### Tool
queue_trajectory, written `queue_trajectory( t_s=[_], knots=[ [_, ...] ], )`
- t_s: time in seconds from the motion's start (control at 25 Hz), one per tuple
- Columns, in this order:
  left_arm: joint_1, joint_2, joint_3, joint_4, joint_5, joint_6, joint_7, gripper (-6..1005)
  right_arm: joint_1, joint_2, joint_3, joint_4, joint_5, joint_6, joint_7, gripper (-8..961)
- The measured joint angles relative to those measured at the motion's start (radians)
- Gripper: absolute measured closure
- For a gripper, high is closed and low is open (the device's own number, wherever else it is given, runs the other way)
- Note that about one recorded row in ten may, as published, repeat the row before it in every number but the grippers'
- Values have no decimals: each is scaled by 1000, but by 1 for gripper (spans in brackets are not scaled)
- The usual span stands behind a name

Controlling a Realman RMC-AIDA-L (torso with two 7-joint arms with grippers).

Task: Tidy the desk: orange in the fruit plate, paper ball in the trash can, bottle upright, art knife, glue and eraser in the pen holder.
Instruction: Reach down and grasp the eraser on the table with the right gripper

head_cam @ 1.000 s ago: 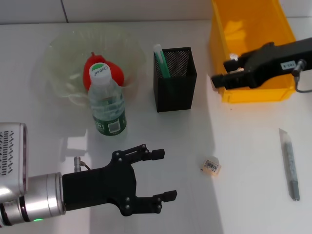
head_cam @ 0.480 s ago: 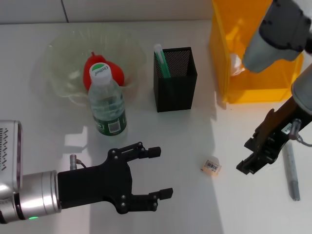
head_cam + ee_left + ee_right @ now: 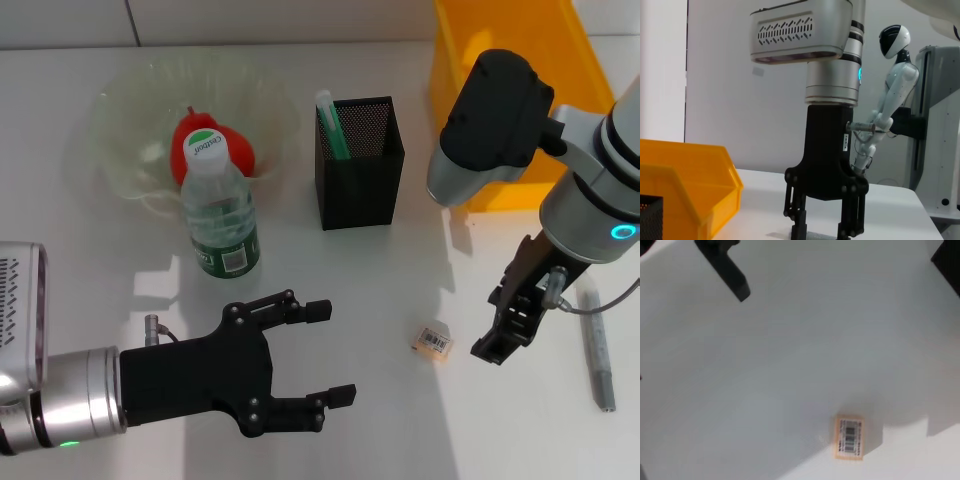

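Observation:
The eraser [image 3: 433,341] lies on the desk [image 3: 330,270]; it also shows in the right wrist view [image 3: 848,436]. My right gripper [image 3: 497,345] points down just right of it, low over the desk; the left wrist view shows the gripper [image 3: 823,226] open. The art knife [image 3: 597,345] lies farther right. My left gripper [image 3: 330,352] is open and empty near the front. The orange [image 3: 235,150] sits in the fruit plate [image 3: 120,110]. The bottle [image 3: 220,215] stands upright before it. The pen holder [image 3: 360,180] holds a white-green stick [image 3: 330,125]. The paper ball is out of view.
The trash can [image 3: 470,60] stands at the back right, partly hidden by my right arm [image 3: 495,110]; it also shows in the left wrist view [image 3: 685,185]. The bottle and the fruit plate stand close together at the back left.
My right arm has swung from over the trash can down to the desk, and then left to just beside the eraser. The left gripper has barely moved.

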Motion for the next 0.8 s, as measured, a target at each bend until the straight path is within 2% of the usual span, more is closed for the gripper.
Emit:
queue_trajectory(
  t_s=[0.28, 0.4, 0.8],
  knots=[
    [0, 2, 0, 0, 1, -2, 0, 157, 11, 3, -36, 38, 4, 63, 37, 311],
    [3, 15, 0, -2, 1, 0, 0, 157, 12, 5, -55, 54, 17, 93, 46, 311],
    [10, 20, 0, -1, 2, 1, -1, 157, 33, 6, -70, 145, 59, 173, 47, 313]
  ],
)
